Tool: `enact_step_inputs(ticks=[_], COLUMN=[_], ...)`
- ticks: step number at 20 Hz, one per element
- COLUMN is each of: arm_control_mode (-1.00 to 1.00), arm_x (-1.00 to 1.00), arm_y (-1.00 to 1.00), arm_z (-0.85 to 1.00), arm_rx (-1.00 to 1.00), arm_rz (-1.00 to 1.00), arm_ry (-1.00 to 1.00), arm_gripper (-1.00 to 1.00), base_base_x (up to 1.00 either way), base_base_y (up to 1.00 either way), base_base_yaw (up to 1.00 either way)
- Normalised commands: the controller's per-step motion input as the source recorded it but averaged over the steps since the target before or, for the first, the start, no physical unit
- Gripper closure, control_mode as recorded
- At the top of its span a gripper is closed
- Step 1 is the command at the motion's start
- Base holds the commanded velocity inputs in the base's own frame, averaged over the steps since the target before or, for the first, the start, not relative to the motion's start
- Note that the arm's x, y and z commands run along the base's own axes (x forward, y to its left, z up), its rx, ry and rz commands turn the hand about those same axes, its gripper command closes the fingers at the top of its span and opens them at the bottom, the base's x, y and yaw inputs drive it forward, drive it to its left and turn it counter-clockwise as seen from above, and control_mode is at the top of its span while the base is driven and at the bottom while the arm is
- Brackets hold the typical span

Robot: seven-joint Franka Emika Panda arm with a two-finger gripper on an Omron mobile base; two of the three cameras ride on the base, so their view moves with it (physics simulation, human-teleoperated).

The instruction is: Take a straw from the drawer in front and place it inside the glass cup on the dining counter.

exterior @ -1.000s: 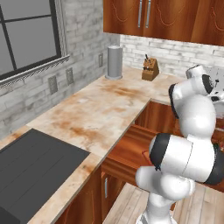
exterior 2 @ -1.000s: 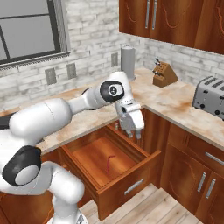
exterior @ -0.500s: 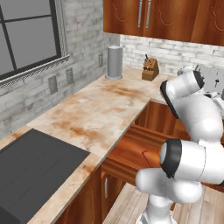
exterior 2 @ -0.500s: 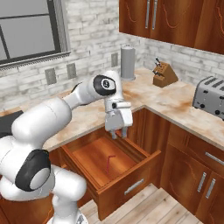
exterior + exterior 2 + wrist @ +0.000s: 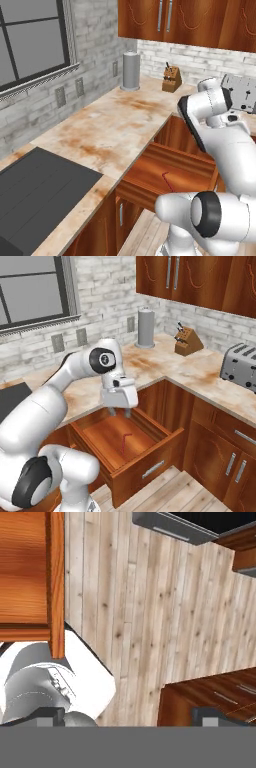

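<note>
The drawer (image 5: 150, 468) stands pulled open below the counter edge, its silver handle facing the floor side. The thin red straw (image 5: 124, 440) lies on the drawer's wooden bottom, also seen as the straw (image 5: 165, 179) in the left base view. My gripper (image 5: 119, 412) hangs open over the floor just in front of the drawer, pointing down, with nothing between its fingers. In the hand view the gripper (image 5: 129, 718) looks past a drawer (image 5: 30, 577) corner onto plank floor. The glass cup and the dining counter are out of view.
A marble L-shaped counter (image 5: 200, 368) carries a grey cylinder (image 5: 146, 327), a knife block (image 5: 186, 340) and a toaster (image 5: 240, 372). A dark cooktop (image 5: 35, 195) sits at the left. Wooden cabinet doors (image 5: 225, 456) flank the drawer on the right.
The arm has swung left and slightly down, carrying the gripper to a spot above the floor in front of the drawer. The jaws stayed open.
</note>
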Motion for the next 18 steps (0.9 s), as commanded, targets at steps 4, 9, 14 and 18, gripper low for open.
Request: enact_step_inputs(ticks=[4,9,14,18], arm_control_mode=[-1.0,-1.0,-1.0,-1.0], arm_x=[0.37,0.24,0.09,0.21], arm_y=[0.25,0.12,0.0,0.0], arm_z=[-0.05,-0.27,-0.45,-0.38], arm_rx=[0.16,0.16,0.18,0.17], arm_rz=[0.22,0.24,0.23,0.2], arm_ry=[0.0,0.0,0.0,0.0], arm_gripper=[-1.0,-1.0,-1.0,-1.0], base_base_x=[0.0,0.0,0.0,0.0], base_base_y=[0.0,0.0,0.0,0.0], base_base_yaw=[0.0,0.0,0.0,0.0])
